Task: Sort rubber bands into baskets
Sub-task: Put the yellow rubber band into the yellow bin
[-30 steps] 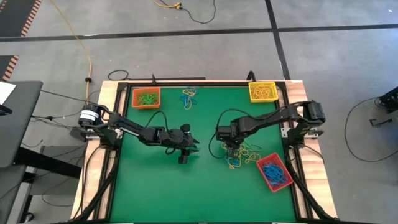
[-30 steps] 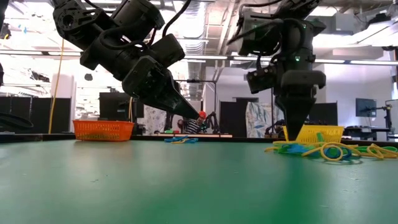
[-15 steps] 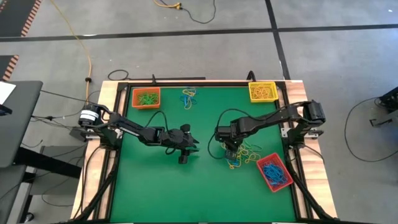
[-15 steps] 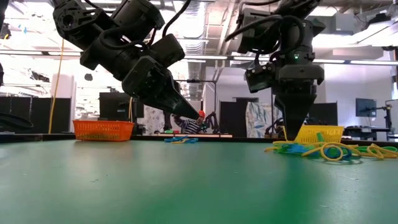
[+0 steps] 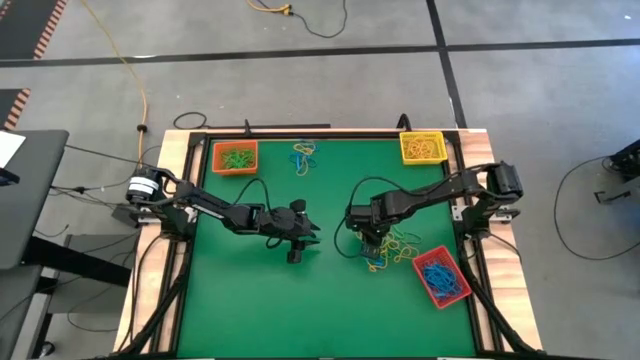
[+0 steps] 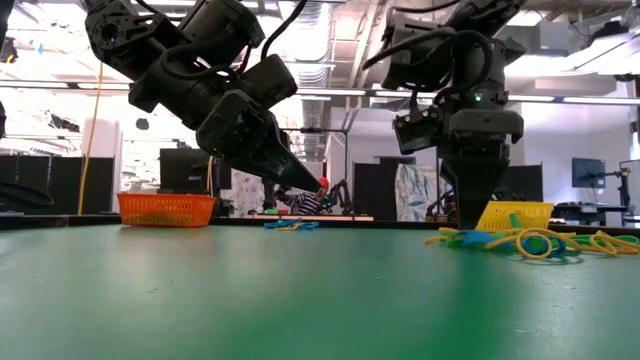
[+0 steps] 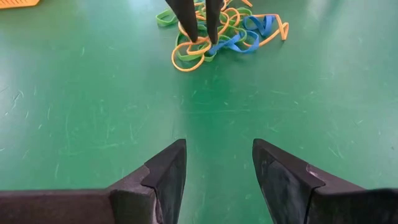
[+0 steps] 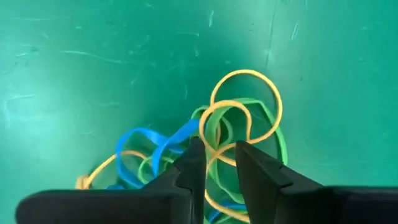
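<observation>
A loose pile of yellow, blue and green rubber bands (image 5: 398, 248) lies on the green table right of centre; it also shows in the low view (image 6: 520, 240). My right gripper (image 5: 372, 250) points down at the pile's left edge, its fingers open by a narrow gap (image 8: 217, 163). My left gripper (image 5: 303, 243) hangs open and empty above the table's middle (image 7: 219, 163). The orange basket (image 5: 235, 157) stands at the far left, the yellow basket (image 5: 422, 147) at the far right, and the red basket (image 5: 441, 277) at the near right. All three hold bands. My right gripper comes at the pile from above, fingers pointing down, its tips (image 7: 194, 38) on the pile's edge at the table. Strands of a yellow band (image 8: 219, 144) and a green band run into the gap between the fingers. Whether they are pinched, I cannot tell.
A second small cluster of bands (image 5: 304, 157) lies at the far middle between the orange and yellow baskets. A wooden frame (image 5: 170, 200) borders the table. Open green surface lies along the near side and between the two arms.
My right gripper has shifted a little toward the table's near edge.
</observation>
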